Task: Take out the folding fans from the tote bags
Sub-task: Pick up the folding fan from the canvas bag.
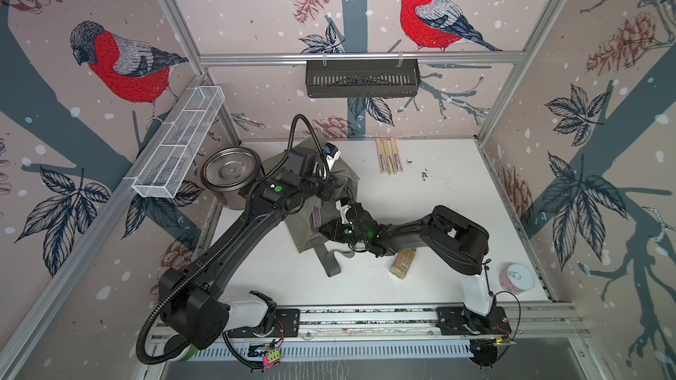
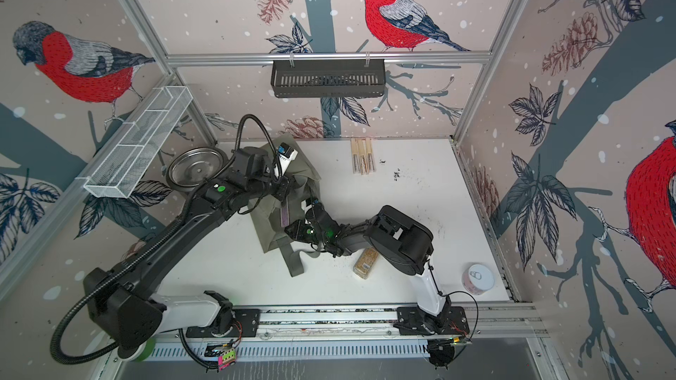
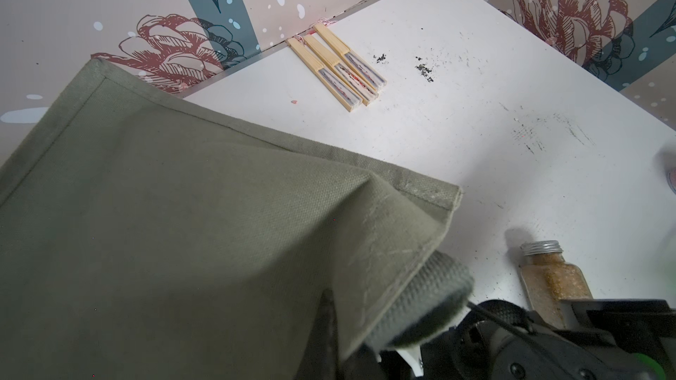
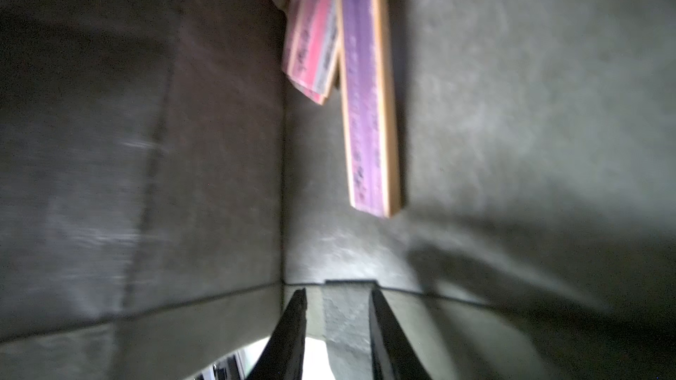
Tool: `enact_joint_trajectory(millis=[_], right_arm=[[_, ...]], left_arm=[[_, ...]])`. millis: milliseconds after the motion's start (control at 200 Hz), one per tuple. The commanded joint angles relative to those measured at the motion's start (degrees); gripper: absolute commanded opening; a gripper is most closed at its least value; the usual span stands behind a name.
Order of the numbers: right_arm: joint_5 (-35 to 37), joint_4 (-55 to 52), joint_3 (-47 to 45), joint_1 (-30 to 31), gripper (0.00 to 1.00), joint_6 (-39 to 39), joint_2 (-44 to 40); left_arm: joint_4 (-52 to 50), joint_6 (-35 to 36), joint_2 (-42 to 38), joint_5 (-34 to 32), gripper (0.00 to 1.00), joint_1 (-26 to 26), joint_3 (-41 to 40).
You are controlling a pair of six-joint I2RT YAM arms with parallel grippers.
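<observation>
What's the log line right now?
left gripper: shut on tote bag | right gripper: open at bag mouth | purple fan: in bag | three fans: on table

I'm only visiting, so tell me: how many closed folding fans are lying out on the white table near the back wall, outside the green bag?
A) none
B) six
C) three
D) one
C: the left wrist view shows three folding fans lying side by side on the white table, and both top views show the same three.
</observation>
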Motion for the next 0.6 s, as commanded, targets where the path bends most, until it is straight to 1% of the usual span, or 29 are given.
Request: enact_joint_trajectory(millis=[0,125,375,535,595], right_arm=[[3.83,0.46,1.97,-0.58,0.36,-2.85,0.9],[5.08,-1.31,6.81,-1.38,0.39,-2.05,4.6],[9.64,-4.13,13.07,-2.22,0.45,-0.1,9.84],[4.56,-3.21,17.08,-3.07,0.45,0.79,14.07],[3.15,-2.38,17.77,-3.07,0.44,1.26,15.08]], left_arm=[[2.08,0.05,-0.08,0.55,0.0,0.02,0.45],[2.04,0.03,-0.05,0.65,0.0,-0.01,0.43],[2.08,0.03,-0.01,0.77,0.0,-0.11,0.43],[1.98,0.08,-0.07,0.65,0.0,-0.26,0.47],[2.0,0.11,-0.05,0.64,0.0,-0.31,0.44]])
